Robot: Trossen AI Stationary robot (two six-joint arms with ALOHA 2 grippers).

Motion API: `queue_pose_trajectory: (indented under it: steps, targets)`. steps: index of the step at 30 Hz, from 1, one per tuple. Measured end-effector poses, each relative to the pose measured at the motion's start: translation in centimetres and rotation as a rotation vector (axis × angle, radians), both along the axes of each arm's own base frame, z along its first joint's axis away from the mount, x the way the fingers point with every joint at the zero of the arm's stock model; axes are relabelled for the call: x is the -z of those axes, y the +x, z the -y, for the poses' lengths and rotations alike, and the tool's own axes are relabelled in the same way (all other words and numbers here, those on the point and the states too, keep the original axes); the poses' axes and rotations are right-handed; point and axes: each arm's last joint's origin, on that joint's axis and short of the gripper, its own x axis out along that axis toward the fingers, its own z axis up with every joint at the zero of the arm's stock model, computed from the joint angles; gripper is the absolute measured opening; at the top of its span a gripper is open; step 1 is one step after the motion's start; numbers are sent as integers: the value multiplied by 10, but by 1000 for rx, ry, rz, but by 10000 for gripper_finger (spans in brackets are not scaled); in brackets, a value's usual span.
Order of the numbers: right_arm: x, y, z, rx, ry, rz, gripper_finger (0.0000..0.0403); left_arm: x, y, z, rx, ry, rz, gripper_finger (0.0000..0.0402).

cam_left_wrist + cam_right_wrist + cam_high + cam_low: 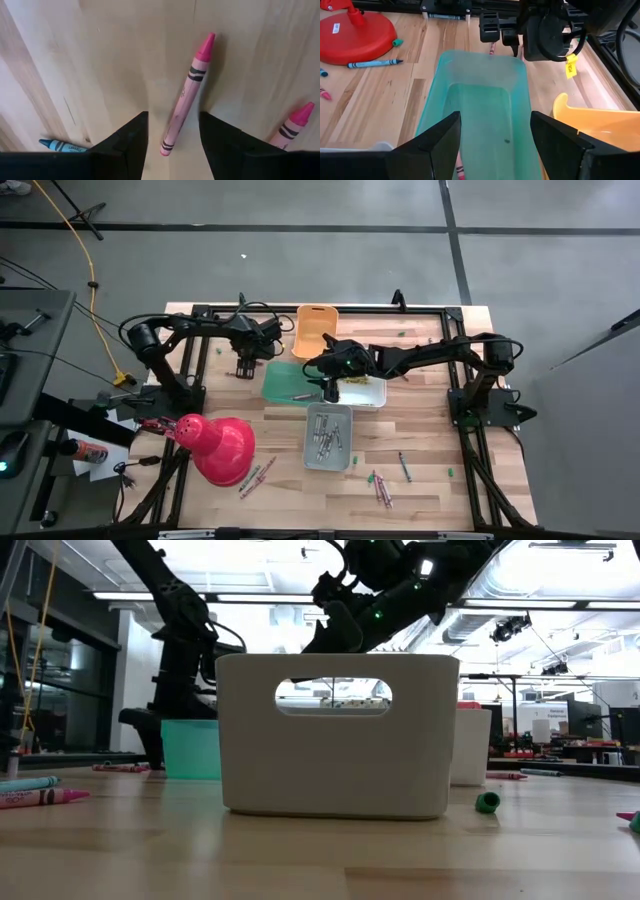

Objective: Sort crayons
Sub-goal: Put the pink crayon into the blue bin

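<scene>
Crayon work here: a thin pink wax crayon (186,95) lies flat on the wooden bench (105,60), between the spread fingers of the left end effector (173,135). It looks light, stiff and snappable; pinch its papered middle gently. The right end effector (495,135) hangs released over the see-through green plastic bin (517,75).

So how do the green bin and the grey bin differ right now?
The green bin looks nearly empty, only one crayon showing inside; the grey bin holds several crayons. The green bin lies crosswise near the table's middle, under the open right gripper; the grey bin lies lengthwise nearer the front, with no gripper above. Both are plastic.
</scene>
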Motion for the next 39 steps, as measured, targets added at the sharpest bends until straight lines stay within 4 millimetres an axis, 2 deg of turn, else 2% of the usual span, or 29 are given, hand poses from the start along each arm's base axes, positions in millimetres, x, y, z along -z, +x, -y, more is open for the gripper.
queue_pose_trajectory:
  steps: [3, 7, 8, 15, 17, 19, 22, 27, 31, 35, 39]
  targets:
    - [0, 0, 0, 0, 0, -1, 234, 0, 0, 0, 3, -6, -2, 124]
    - [1, 0, 0, 0, 1, -7, 234, 2, 0, 0, -2, -4, 0, 26]
    - [1, 0, 0, 0, 1, -7, 234, 2, 0, 0, -8, -7, 0, 14]
    - [1, 0, 0, -1, -1, -7, 234, -9, -6, 3, -22, -16, -22, 3]
    - [1, 0, 0, -4, -5, -7, 234, -21, -11, 3, -38, 6, -11, 2]
    - [1, 0, 0, -4, -6, -6, 234, -39, -9, -2, -63, 95, 67, 1]
    - [0, 0, 0, -5, -8, 1, 234, -62, -17, -2, -110, 174, 142, 1]
    - [-12, -5, 1, 33, -30, 19, 234, -105, -23, 2, -191, 320, 439, 0]
    - [-26, -14, 2, 107, -74, 29, 234, -129, -25, 14, -201, 332, 759, 0]
    - [-27, -34, 2, 192, -121, 42, 234, -130, -27, 35, -139, 290, 1046, 0]
    - [-26, -63, 1, 289, -169, 104, 234, -113, -26, 58, -80, 227, 1262, 0]
